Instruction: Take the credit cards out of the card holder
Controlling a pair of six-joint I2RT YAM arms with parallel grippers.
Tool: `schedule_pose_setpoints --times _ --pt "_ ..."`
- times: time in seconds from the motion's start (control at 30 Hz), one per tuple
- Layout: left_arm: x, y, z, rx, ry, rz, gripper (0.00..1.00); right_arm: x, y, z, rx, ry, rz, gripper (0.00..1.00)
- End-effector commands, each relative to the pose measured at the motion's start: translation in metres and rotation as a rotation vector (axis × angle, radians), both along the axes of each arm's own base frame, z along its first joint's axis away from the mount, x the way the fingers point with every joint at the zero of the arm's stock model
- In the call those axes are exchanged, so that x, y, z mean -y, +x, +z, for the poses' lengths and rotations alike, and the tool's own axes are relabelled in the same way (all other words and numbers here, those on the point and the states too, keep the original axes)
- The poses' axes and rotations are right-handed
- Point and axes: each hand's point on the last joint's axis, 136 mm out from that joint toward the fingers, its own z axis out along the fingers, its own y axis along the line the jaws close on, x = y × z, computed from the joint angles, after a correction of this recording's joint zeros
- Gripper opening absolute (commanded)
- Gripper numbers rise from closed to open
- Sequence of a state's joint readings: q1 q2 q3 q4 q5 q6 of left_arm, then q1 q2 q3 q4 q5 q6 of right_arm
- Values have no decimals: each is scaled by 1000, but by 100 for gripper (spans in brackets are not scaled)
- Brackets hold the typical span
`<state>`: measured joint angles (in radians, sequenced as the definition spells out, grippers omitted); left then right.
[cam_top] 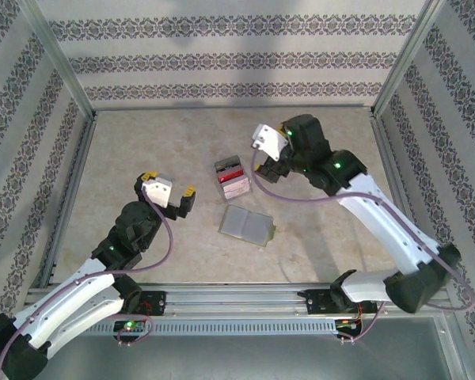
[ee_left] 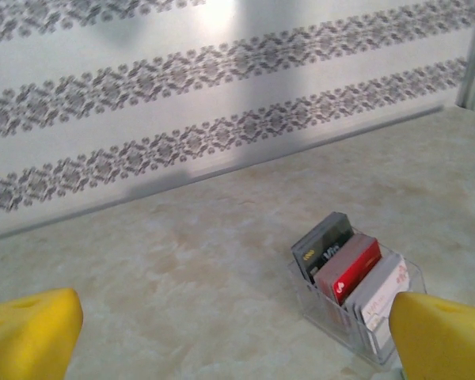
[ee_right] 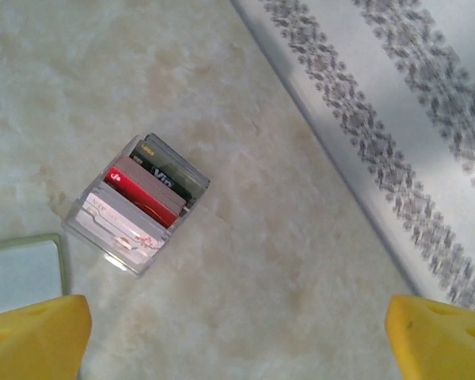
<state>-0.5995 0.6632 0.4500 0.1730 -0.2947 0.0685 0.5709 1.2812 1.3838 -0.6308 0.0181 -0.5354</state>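
Observation:
The card holder (cam_top: 248,225) lies open and flat on the table, pale sleeves up, with an olive edge showing; its corner shows in the right wrist view (ee_right: 24,273). A dark grey, a red and a white credit card (cam_top: 231,176) stand on edge in a clear plastic rack (ee_right: 134,207) just behind it, also seen in the left wrist view (ee_left: 350,277). My left gripper (cam_top: 168,184) hovers open to the left of the rack, nothing between its yellow fingertips (ee_left: 32,332). My right gripper (cam_top: 263,158) is open and empty just right of the rack, above the table.
Patterned walls with metal frame posts (cam_top: 63,71) enclose the table on three sides. A rail (cam_top: 237,299) runs along the near edge at the arm bases. Bare marbled tabletop (cam_top: 158,134) lies to the back left.

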Motion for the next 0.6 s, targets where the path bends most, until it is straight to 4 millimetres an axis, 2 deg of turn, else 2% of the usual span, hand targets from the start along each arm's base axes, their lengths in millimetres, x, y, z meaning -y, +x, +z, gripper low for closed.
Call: schedule_pose_setpoints --times 0.0,0.13,0.27,0.5,0.57 --pt "-20 10 23 24 -150 91 99 31 -1 -2 -34 145 -185 98" --pt "-48 19 8 -53 -200 193 100 77 1 -17 -69 290 -376 98" --pt "-84 24 -14 -123 -208 323 100 117 7 -45 -95 411 -535 98" --pt "-125 27 -61 -233 -180 452 100 178 14 -119 -99 446 -789 98" --pt "-133 29 -71 -261 -159 478 100 184 15 -134 -100 447 -816 98"
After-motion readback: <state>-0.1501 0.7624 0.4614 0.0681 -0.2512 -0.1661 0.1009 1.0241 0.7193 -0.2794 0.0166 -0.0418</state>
